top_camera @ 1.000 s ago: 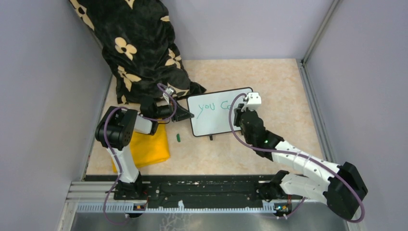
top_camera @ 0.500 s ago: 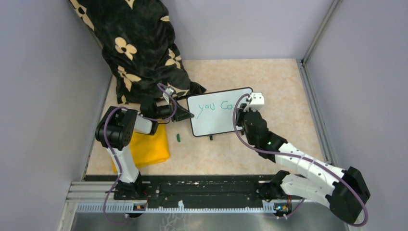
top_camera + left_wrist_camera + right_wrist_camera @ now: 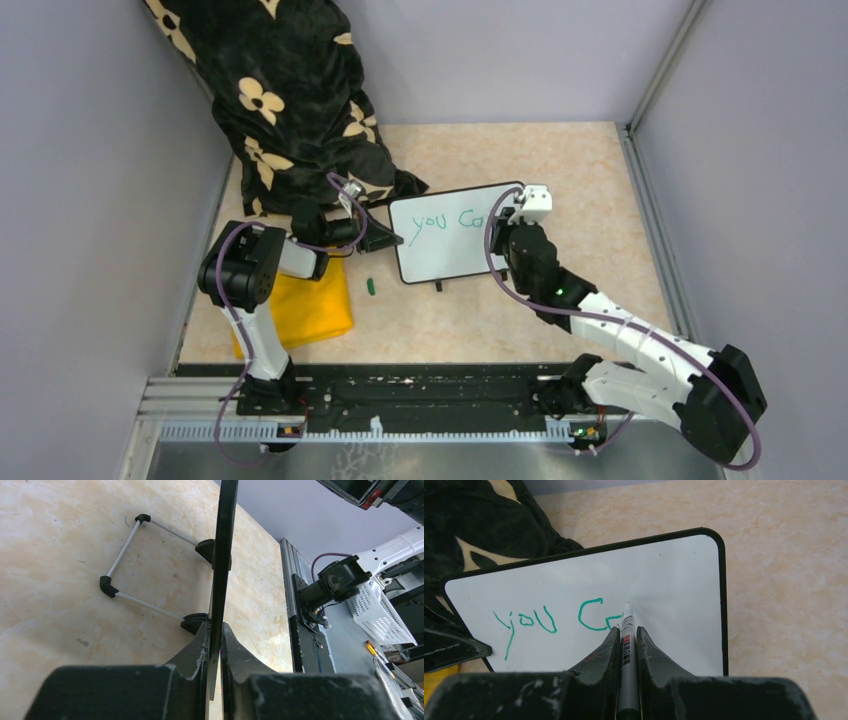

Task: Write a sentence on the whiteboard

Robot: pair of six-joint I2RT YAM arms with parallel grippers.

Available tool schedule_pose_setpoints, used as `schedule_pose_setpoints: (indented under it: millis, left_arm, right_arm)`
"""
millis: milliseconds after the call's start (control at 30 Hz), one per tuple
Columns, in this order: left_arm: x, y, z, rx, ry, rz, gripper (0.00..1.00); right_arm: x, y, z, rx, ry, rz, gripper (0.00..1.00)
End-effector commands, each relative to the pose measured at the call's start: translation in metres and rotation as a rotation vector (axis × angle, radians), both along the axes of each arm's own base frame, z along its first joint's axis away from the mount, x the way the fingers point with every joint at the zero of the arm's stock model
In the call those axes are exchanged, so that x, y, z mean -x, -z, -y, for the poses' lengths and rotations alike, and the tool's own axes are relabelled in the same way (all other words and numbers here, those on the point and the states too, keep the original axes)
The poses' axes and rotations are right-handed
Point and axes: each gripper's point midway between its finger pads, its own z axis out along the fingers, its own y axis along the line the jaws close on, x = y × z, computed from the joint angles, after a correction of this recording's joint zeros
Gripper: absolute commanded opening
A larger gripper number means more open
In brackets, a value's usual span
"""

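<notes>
Right gripper has risen slightly since a second ago. Left gripper, unmoved, clamps the left edge of the whiteboard, which stands tilted mid-table. Sentence reads "you C" plus a partial letter. Right jaws pinch the marker, tip on the board.

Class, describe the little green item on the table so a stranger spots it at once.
Start at the whiteboard near the middle of the table, then look left to the yellow cloth. On the table between them lies a small dark green piece, perhaps a marker cap. It is the only loose green thing, touching neither neighbour.
</notes>
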Motion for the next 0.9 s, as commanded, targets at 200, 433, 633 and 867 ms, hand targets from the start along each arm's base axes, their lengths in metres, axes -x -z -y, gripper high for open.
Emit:
schedule_pose_setpoints:
  millis: [200,433,633,867]
  left_arm:
    - [0.003,0.010,0.001,-0.019,0.005,-0.057,0.00]
    - [0.002,0.010,0.001,-0.018,0.004,-0.057,0.00]
    - [0.002,0.010,0.001,-0.018,0.004,-0.056,0.00]
    - [0.002,0.009,0.001,-0.018,0.004,-0.055,0.00]
  right_arm:
    - [-0.007,-0.020,-0.005,-0.052,-0.005,0.050,0.00]
    - [-0.008,-0.010,-0.003,-0.046,0.007,0.030,0.00]
    - [-0.009,-0.004,-0.002,-0.040,0.012,0.019,0.00]
    - [-0.007,0.005,-0.001,-0.028,0.012,-0.007,0.00]
